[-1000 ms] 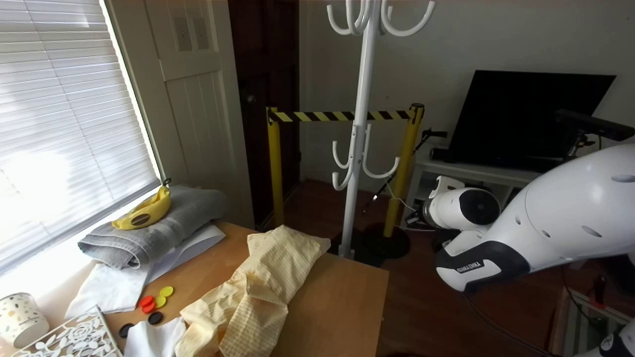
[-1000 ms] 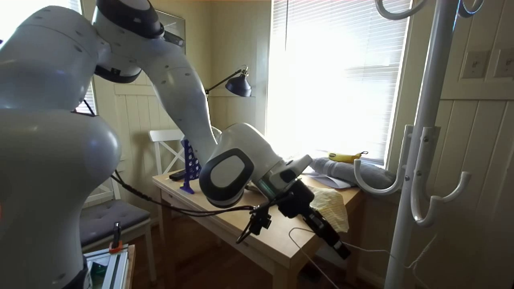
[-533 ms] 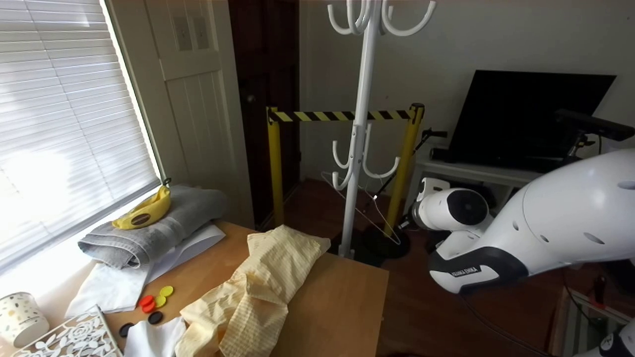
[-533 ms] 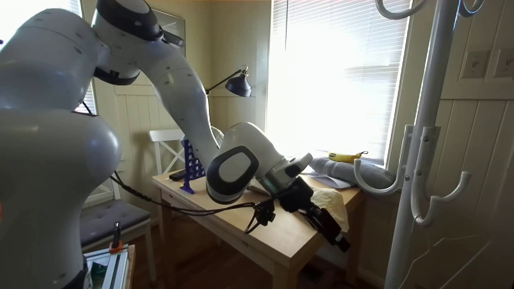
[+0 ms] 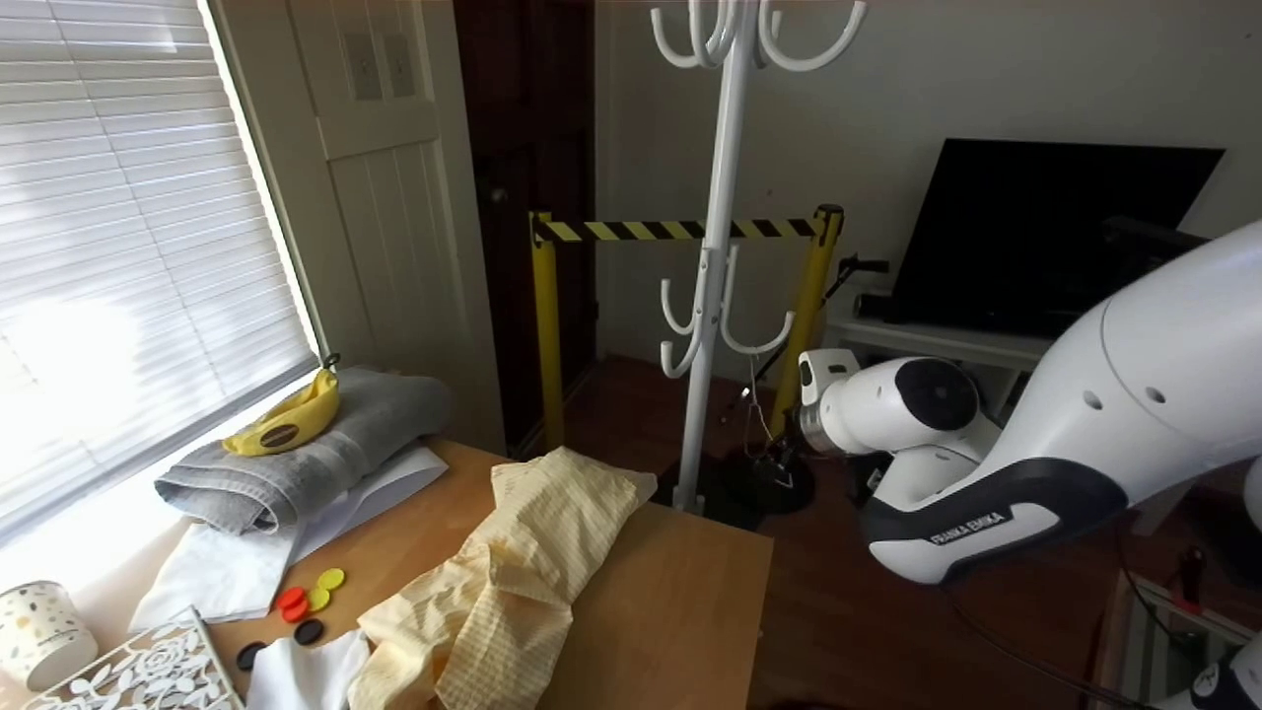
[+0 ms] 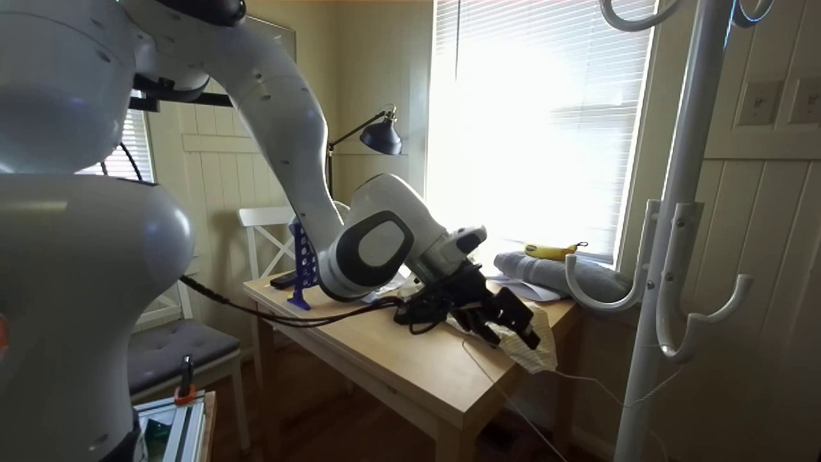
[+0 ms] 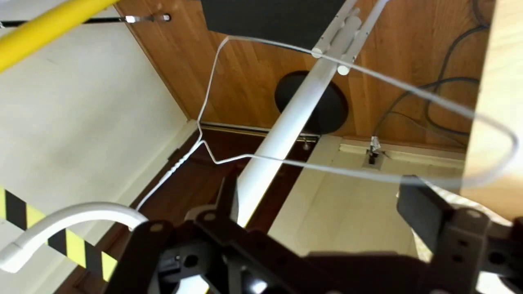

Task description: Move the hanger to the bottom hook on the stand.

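The white stand (image 5: 725, 168) rises as one pole with upcurved hooks in two tiers. From a lower hook (image 5: 764, 347) hangs the thin white wire hanger (image 5: 754, 390), below and beside the pole. In the wrist view the hanger (image 7: 318, 166) stretches across the picture, its twisted neck running to the white hook (image 7: 102, 210); its very top is hidden there. My gripper (image 7: 320, 196) is open with nothing between its pads. The wire crosses the picture at the right fingertip; contact cannot be told. In an exterior view the gripper (image 6: 513, 340) is over the table's corner, apart from the stand.
A wooden table (image 5: 680, 611) bears a crumpled yellow cloth (image 5: 523, 552) and a grey towel (image 5: 385, 424) with a banana pouch (image 5: 291, 419). Behind the stand runs a yellow-and-black barrier (image 5: 631, 232). A television (image 5: 1045, 237) stands on a white cabinet.
My gripper has gone from shut to open and pulled up and back from the stand. The hanger has swung away and back beneath the lower hook. The stand has not moved.
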You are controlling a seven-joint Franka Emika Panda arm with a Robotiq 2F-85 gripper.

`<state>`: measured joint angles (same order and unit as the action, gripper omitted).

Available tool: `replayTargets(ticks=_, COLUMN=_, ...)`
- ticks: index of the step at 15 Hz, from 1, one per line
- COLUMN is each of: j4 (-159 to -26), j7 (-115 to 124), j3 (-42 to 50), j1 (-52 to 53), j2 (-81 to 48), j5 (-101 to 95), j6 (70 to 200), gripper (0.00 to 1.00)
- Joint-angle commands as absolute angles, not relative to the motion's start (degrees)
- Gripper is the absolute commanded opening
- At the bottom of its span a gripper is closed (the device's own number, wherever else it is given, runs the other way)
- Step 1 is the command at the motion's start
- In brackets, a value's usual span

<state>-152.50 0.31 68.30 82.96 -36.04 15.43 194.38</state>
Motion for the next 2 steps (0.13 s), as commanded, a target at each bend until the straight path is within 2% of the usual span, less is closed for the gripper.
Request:
replayTargets(ticks=1, j4=-153.21, j7=-2.38, j3=69.52, j1=83.46, j2=-33.68, j5=14.37, j6=195.7, gripper=1.0)
replayTargets(ticks=2, j4=-153.92, j7=-4.28, j3=70.84, j1=83.92, j2=-31.38, j5=13.26, j6=196.56, gripper=1.0)
